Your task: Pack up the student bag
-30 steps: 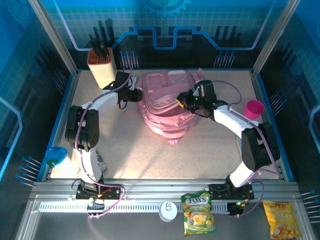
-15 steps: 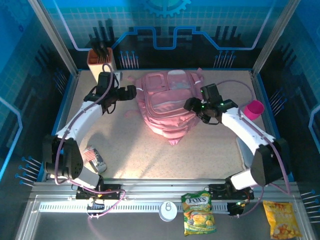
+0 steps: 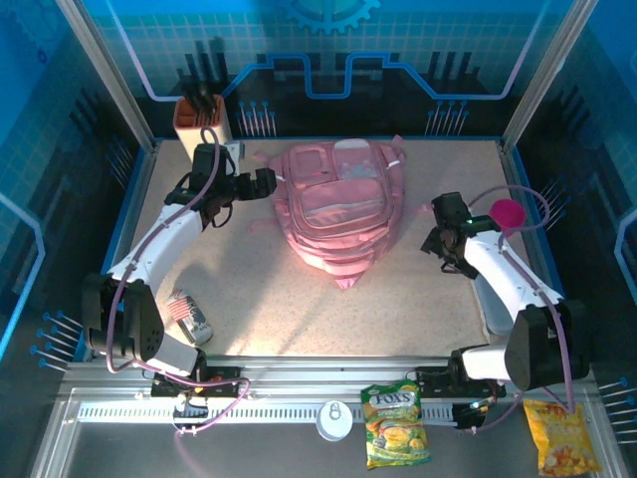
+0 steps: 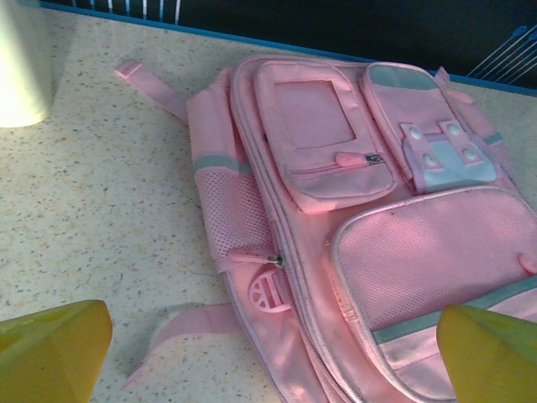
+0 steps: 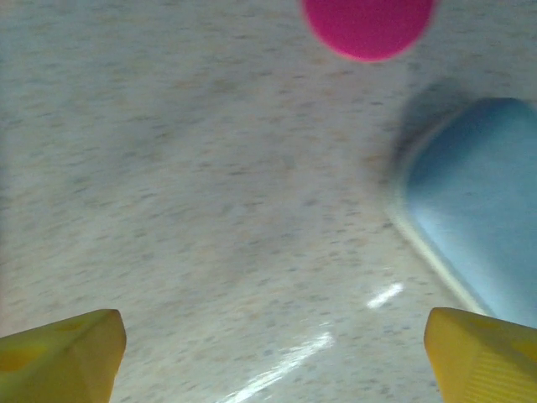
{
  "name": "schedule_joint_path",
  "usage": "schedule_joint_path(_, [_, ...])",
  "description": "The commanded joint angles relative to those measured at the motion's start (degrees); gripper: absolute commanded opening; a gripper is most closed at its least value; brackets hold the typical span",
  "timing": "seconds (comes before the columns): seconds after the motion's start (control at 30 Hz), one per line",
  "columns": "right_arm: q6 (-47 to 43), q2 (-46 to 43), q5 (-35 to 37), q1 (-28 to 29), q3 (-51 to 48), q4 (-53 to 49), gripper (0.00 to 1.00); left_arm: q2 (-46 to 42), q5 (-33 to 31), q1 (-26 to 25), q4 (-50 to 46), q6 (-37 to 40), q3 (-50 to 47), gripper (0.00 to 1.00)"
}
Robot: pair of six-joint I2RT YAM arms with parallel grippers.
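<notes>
Top external view: the student bag (image 3: 336, 204) lay flat, front up, at the far middle of the table (image 3: 299, 309). On the left wrist view its pocket zips appeared drawn closed. The left gripper (image 3: 269, 182) hovered just beside the bag's left edge, its jaws spread wide and empty. The right gripper (image 5: 268, 357) hung over bare table to the bag's right, near a magenta cup (image 3: 508, 214), and was likewise spread wide with nothing in it. A striped can (image 3: 187, 316) and a blue bowl (image 3: 112, 311) remained outside the bag. So did a green packet (image 3: 396, 426) marked "FOX'S" and a yellow packet (image 3: 562, 436) whose print was too small to read. Packing therefore appeared largely undone, though the bag's contents could not be seen.
</notes>
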Motion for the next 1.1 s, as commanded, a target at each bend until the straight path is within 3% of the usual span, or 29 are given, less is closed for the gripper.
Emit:
schedule_joint_path(0.0, [-1.7, -2.0, 5.4, -4.3, -1.9, -2.2, 0.93, 0.8, 3.2, 0.1, 0.7, 0.2, 1.0, 0.99])
schedule_joint_path(0.2, [-4.6, -2.7, 6.0, -12.1, -6.1, -1.1, 0.94, 1.4, 3.3, 0.1, -0.1, 0.8, 1.7, 0.99])
schedule_joint_path(0.6, [-7.8, -1.1, -2.0, -19.9, -11.2, 4.4, 0.94, 2.3, 3.9, 0.1, 0.1, 0.4, 2.0, 0.99])
schedule_joint_path(0.77, [-8.1, -0.3, -4.6, -20.7, -12.2, 5.3, 0.94, 2.5, 4.0, 0.1, 0.1, 0.4, 2.2, 0.99])
schedule_joint_path(0.9, [-6.4, 0.0, -11.4, -20.4, -12.4, 6.1, 0.93, 2.5, 3.9, 0.1, 0.1, 0.4, 2.2, 0.99])
schedule_joint_path(1.07, [0.0, -0.6, -18.3, -15.4, -12.7, 9.0, 0.93, 2.6, 3.9, 0.1, 0.1, 0.2, 2.0, 0.99])
